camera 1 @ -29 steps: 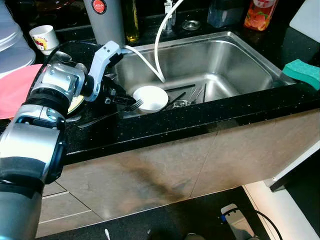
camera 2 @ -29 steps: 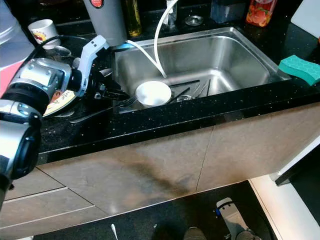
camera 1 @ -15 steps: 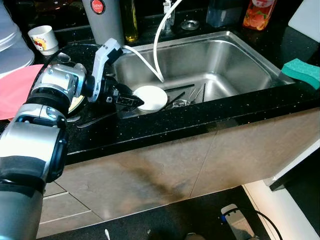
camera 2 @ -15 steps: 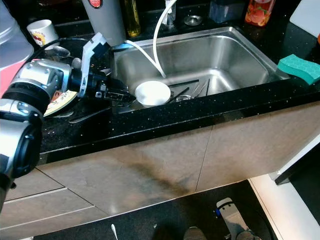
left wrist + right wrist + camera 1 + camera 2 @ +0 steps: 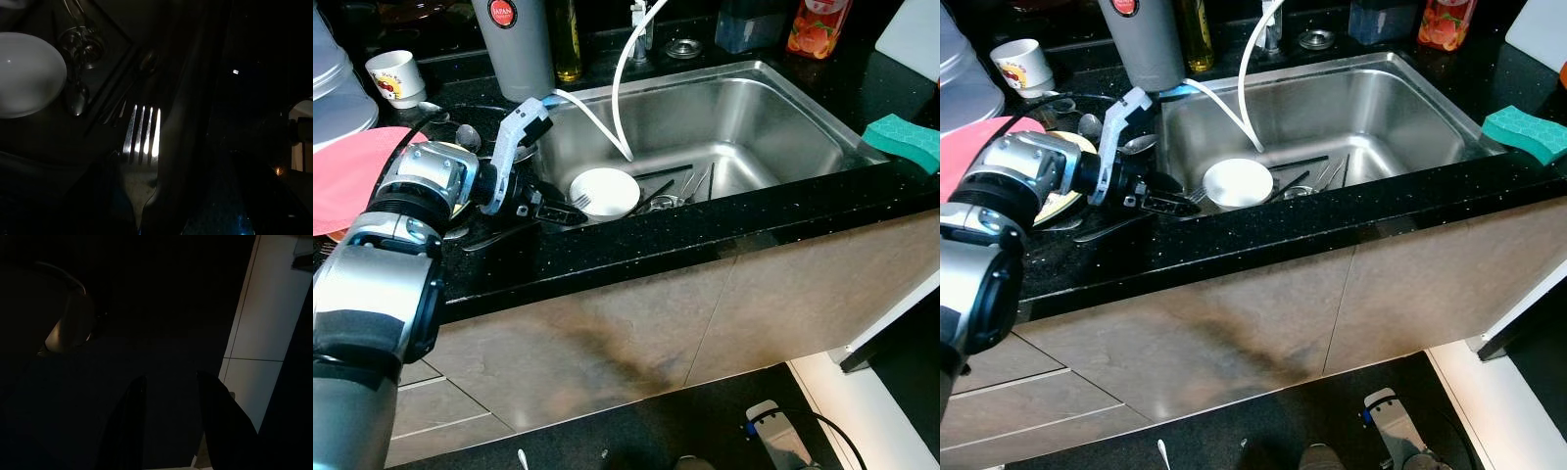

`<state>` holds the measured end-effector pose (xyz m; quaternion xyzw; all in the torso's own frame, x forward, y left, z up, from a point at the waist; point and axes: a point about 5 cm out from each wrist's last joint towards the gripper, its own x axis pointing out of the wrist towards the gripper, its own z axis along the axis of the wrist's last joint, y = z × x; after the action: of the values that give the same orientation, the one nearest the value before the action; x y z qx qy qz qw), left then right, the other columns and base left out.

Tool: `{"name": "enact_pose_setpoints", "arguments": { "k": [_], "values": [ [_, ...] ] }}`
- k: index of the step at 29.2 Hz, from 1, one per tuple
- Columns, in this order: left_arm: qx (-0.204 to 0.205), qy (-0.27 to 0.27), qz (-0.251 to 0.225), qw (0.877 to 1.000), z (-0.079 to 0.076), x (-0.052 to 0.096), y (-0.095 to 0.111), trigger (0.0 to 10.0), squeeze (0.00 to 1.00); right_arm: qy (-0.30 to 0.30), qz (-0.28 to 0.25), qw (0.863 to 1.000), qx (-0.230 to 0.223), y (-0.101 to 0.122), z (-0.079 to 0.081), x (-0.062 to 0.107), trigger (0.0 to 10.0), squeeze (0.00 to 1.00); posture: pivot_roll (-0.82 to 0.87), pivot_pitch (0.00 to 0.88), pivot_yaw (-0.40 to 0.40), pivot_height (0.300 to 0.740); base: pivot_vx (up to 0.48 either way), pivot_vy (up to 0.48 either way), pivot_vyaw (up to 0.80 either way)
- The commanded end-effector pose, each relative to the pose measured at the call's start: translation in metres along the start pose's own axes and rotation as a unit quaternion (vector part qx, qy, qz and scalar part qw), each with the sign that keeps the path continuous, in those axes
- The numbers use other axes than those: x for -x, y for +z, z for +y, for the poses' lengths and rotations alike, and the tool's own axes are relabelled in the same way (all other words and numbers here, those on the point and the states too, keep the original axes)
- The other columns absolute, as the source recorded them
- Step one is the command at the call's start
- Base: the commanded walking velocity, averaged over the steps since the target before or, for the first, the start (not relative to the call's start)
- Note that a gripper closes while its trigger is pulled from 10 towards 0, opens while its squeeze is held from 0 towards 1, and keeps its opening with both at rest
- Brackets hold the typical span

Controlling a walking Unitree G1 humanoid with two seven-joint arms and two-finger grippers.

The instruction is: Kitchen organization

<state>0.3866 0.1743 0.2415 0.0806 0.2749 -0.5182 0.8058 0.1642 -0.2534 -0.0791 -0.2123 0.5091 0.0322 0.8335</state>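
Left gripper [image 5: 551, 208] at the sink's [image 5: 773, 108] near-left corner, roughly 9 o'clock from the white bowl [image 5: 604, 192]. Fingers clamped on a fork [image 5: 142, 147]: tines gleam in the left wrist view, pointing out over the sink edge toward the bowl; in the head views the tines [image 5: 578, 201] sit just beside the bowl's rim. Cannot tell whether they touch it.

Bowl upright on the sink floor at the near-left. Loose cutlery [image 5: 690, 186] lies at its 3 o'clock, near the drain. A white hose [image 5: 622, 88] curves down from the tap at 12 o'clock into the basin.

On the black counter [image 5: 705, 230] left of the sink: a long utensil [image 5: 499, 235] lying flat just under the left arm, spoons [image 5: 467, 132] further back, a plate [image 5: 1062, 201] partly hidden by the wrist, a pink plate [image 5: 342, 181] at 9 o'clock. Grey canister [image 5: 516, 44] and small printed cup [image 5: 396, 76] at about 11 o'clock. Green sponge [image 5: 904, 140] on the counter at 3 o'clock of the sink, well apart from the bowl.

Right gripper [image 5: 168, 391] hangs in shade over the dark floor, its fingers [image 5: 132, 426] spread with a clear gap between them.
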Motion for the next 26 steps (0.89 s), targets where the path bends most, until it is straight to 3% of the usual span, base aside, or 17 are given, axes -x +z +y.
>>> {"name": "enact_pose_setpoints", "arguments": {
  "k": [1,8,9,10,11,13,26],
  "values": [
    [0.009,-0.008,0.023,1.0,0.0,-0.007,-0.013,10.0,0.0,0.003,0.01,1.0,0.003,-0.007,0.003,0.001,10.0,0.0,-0.07,0.087,0.089,0.74,0.0,0.0,0.0],
    [0.012,-0.011,0.034,0.999,-0.001,-0.016,-0.019,10.0,0.0,0.002,0.01,1.0,0.003,-0.008,0.004,0.001,10.0,0.0,-0.07,0.092,0.093,0.74,0.0,0.0,0.0],
    [0.012,-0.008,0.035,0.999,-0.001,-0.017,-0.019,9.2,0.0,0.002,0.01,1.0,0.002,-0.008,0.004,0.001,10.0,0.0,-0.08,0.095,0.094,0.74,0.0,0.0,0.0],
    [0.012,-0.008,0.035,0.999,-0.001,-0.017,-0.019,9.2,0.0,0.002,0.01,1.0,0.002,-0.008,0.004,0.001,10.0,0.0,-0.08,0.095,0.094,0.74,0.0,0.0,0.0],
    [0.012,-0.005,0.035,0.999,-0.001,-0.018,-0.02,6.9,0.0,0.002,0.01,1.0,0.001,-0.008,0.004,0.001,10.0,0.0,-0.08,0.096,0.095,0.74,0.0,0.0,0.0],
    [0.012,-0.004,0.035,0.999,-0.001,-0.018,-0.02,0.0,0.0,0.001,0.01,1.0,0.001,-0.008,0.004,0.001,10.0,0.0,-0.08,0.097,0.095,0.74,0.0,0.0,0.0],
    [0.009,0.007,0.043,0.999,0.001,-0.015,-0.021,0.0,0.0,0.0,0.01,1.0,0.002,-0.007,0.003,0.001,10.0,0.0,-0.07,0.102,0.092,0.74,0.0,0.0,0.0]
  ]
}}
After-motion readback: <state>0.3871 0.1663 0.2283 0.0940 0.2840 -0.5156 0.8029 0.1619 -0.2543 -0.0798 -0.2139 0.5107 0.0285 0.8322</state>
